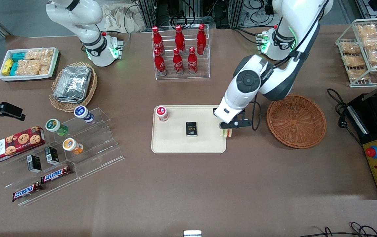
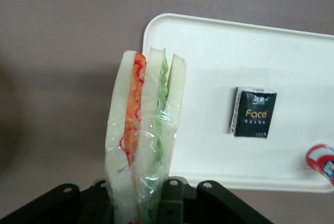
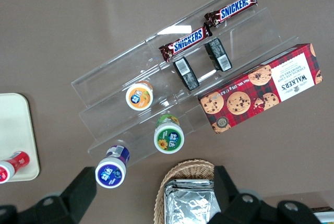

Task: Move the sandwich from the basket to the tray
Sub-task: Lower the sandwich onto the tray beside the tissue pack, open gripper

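The carry step is in hand, with the drop-off close; nearest the front camera among the task's things, the cream tray (image 1: pixel 175 144) lies at mid-table, bearing a small black packet (image 1: pixel 191 128) near its middle and a red-capped cup (image 1: pixel 162 113) at its corner farther from the camera; at the tray's edge toward the working arm's end of the table, the gripper (image 1: pixel 227 132) hangs with its fingers clamped on the sandwich (image 1: pixel 226 132), which points downward just above that edge; the wrist view shows the sandwich (image 2: pixel 143 130) wrapped in clear film, held by its upper end, its bread and orange and green filling upright, half over the tray (image 2: pixel 209 145) and half over bare table; a little farther off, the round woven basket (image 1: pixel 296 120) sits with nothing in it, so the pick looks finished; as a judgement, the next move calls for a short shift inward over open tray surface, clear of the black packet (image 2: pixel 253 113), then a lowering and a release, since letting go here risks the wedge tipping off the rim.
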Available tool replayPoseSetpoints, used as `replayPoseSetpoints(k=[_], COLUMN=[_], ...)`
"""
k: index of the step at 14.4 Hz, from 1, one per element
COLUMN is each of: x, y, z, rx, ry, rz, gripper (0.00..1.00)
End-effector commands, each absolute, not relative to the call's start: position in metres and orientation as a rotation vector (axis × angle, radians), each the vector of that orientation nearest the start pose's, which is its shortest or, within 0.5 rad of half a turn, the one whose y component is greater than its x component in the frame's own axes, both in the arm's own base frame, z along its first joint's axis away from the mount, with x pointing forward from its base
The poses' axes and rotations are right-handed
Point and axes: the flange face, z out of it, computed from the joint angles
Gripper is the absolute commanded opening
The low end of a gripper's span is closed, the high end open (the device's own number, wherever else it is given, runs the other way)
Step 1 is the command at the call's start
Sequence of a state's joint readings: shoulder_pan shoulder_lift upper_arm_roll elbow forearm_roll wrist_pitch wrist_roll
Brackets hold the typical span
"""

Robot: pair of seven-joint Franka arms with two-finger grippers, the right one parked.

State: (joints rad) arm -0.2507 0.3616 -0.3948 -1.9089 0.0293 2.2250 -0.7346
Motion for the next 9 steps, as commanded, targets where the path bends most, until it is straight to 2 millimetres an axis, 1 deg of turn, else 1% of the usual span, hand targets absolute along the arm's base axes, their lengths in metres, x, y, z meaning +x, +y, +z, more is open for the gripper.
replayPoseSetpoints(k=[1,4,6,9], x=[0.507,0.517,0.516,0.515], y=[-0.374,-0.379,-0.385,-0.395], z=[0.290,0.274,0.262,0.239], rx=[-3.206,-3.231,-3.230,-3.242], ry=[-0.150,-0.165,-0.142,-0.169], rz=[0.098,0.097,0.081,0.039], gripper=[0.00,0.00,0.00,0.00])
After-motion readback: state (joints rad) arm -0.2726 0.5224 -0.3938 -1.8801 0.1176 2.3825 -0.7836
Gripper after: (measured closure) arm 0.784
